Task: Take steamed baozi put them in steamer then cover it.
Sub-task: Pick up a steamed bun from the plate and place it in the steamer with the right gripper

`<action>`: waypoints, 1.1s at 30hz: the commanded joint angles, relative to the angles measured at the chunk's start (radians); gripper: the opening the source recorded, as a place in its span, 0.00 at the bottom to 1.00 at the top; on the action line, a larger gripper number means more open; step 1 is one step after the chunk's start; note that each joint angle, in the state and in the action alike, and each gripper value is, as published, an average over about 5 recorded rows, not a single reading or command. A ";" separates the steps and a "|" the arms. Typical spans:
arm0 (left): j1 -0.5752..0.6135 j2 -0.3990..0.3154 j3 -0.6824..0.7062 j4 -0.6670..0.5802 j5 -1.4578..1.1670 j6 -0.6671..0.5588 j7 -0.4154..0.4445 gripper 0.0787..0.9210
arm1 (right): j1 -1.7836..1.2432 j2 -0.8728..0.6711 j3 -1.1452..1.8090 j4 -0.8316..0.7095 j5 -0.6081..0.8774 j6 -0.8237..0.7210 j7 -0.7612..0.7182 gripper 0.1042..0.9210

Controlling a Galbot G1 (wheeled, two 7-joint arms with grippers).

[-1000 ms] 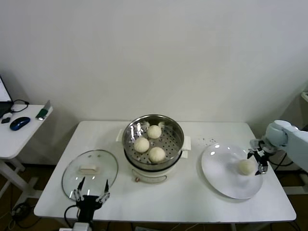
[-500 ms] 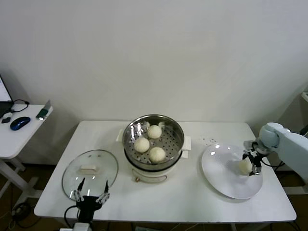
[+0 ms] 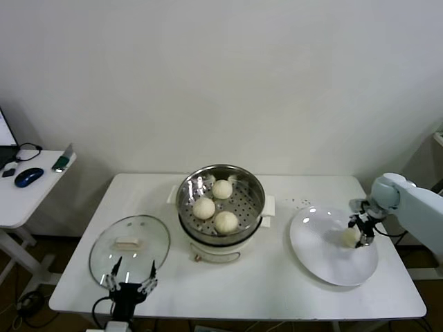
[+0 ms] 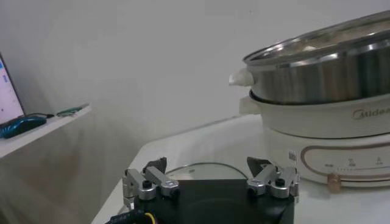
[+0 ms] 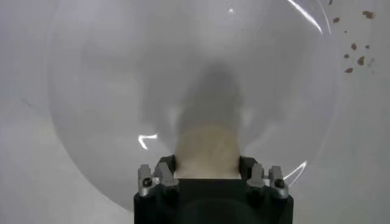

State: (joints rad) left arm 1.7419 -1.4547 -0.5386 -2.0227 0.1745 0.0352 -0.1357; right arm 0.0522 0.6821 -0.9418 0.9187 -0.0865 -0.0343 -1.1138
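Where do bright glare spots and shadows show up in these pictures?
Head view: bright glints on the steamer rim and the plate. Right wrist view: a curved highlight on the plate and a soft dark shadow beyond the baozi. Left wrist view: reflective streaks on the steamer's steel wall.

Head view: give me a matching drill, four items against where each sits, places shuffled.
Items:
1. glass lid
2. three buns
3. last bun
4. left hand

Places:
A. on the white plate, between the right hand's fingers
B. table's near edge, below the lid
C. flat on the table, left of the steamer
D. on the steamer's perforated tray

Pairs: 1-C, 2-D, 3-A, 4-B
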 commanded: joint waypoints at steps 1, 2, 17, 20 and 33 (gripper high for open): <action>0.000 -0.001 0.003 -0.004 0.001 0.001 0.001 0.88 | 0.158 0.011 -0.126 0.008 0.141 -0.025 0.003 0.68; 0.000 -0.002 0.005 -0.005 0.002 0.001 0.001 0.88 | 0.212 0.020 -0.173 0.009 0.179 -0.033 0.004 0.68; 0.040 -0.004 0.070 -0.028 0.058 -0.026 0.038 0.88 | 0.811 0.353 -0.760 0.043 0.883 -0.167 0.078 0.69; 0.044 -0.005 0.084 -0.034 0.069 -0.035 0.041 0.88 | 0.834 0.407 -0.798 0.066 0.976 -0.193 0.102 0.69; 0.043 0.001 0.093 -0.072 0.029 -0.040 0.065 0.88 | 0.844 0.613 -0.908 0.159 1.189 -0.267 0.208 0.69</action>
State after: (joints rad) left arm 1.7807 -1.4567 -0.4529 -2.0711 0.2241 -0.0067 -0.0828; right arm 0.8204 1.1376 -1.7265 1.0331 0.8859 -0.2509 -0.9688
